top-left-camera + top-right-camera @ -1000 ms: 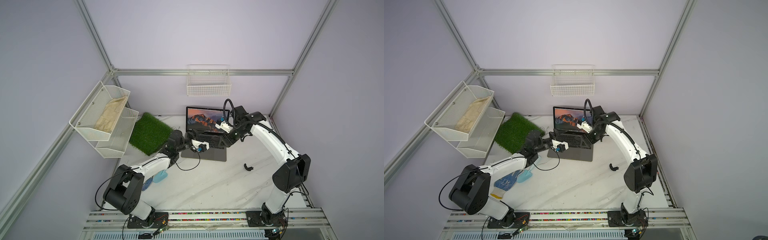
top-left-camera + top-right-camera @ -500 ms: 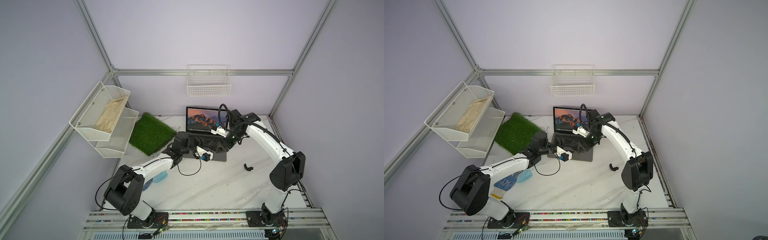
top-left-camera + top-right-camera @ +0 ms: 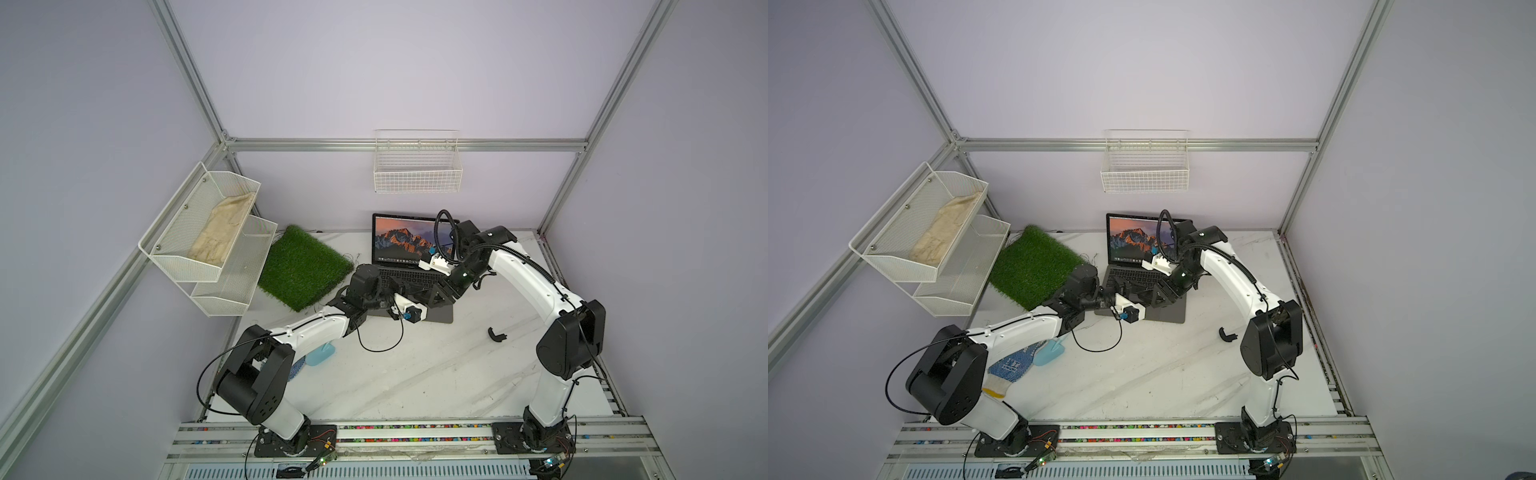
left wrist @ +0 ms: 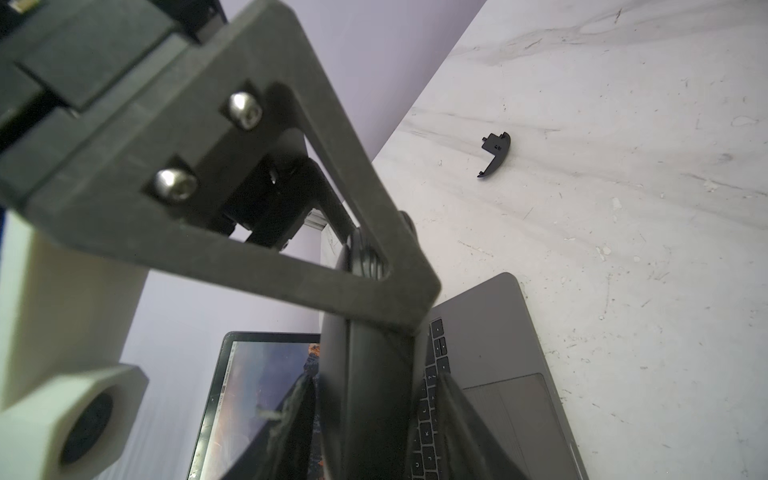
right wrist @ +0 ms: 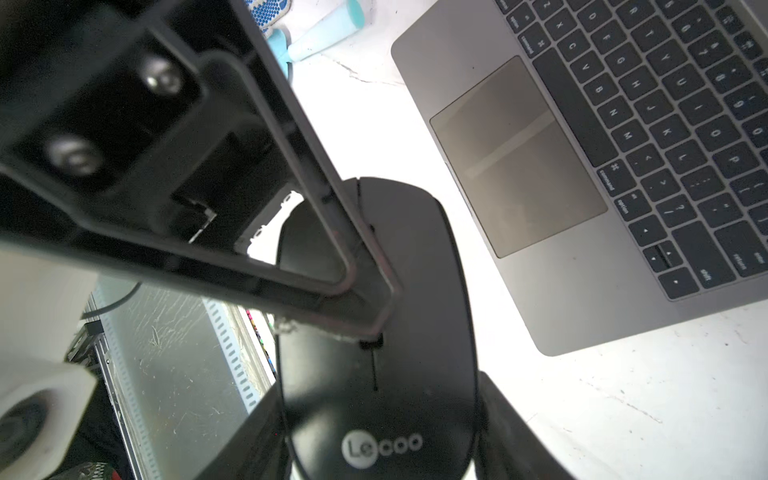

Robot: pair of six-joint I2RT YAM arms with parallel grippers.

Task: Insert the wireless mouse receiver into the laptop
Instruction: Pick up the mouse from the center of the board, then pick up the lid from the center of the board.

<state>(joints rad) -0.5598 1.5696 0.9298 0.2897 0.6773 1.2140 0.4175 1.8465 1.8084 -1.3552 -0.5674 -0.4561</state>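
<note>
The laptop (image 3: 442, 318) stands open at the back of the table, its orange mountain picture lit. Above its trackpad (image 5: 515, 158) the black oval mouse (image 5: 386, 415) hangs with my right gripper (image 5: 378, 390) shut on its two long sides. My left gripper (image 4: 376, 378) straddles the same mouse (image 4: 365, 395), seen edge-on. One finger (image 4: 301, 411) lies against it, and keys show in a gap at the other finger (image 4: 457, 411). In both top views the two grippers (image 3: 428, 296) (image 3: 1129, 291) meet over the laptop's front. The wireless mouse receiver is hidden.
A black half-round cover piece (image 3: 494, 334) lies on the marble right of the laptop. A grass mat (image 3: 303, 266) sits to the laptop's left. A blue glove (image 3: 1013, 365) and a light-blue tool (image 3: 1050, 351) lie under my left arm. Wire shelves (image 3: 199, 224) hang at the left wall.
Both grippers have come from over the keyboard toward the laptop's front edge. The left jaws have narrowed around the mouse. The right grip is unchanged.
</note>
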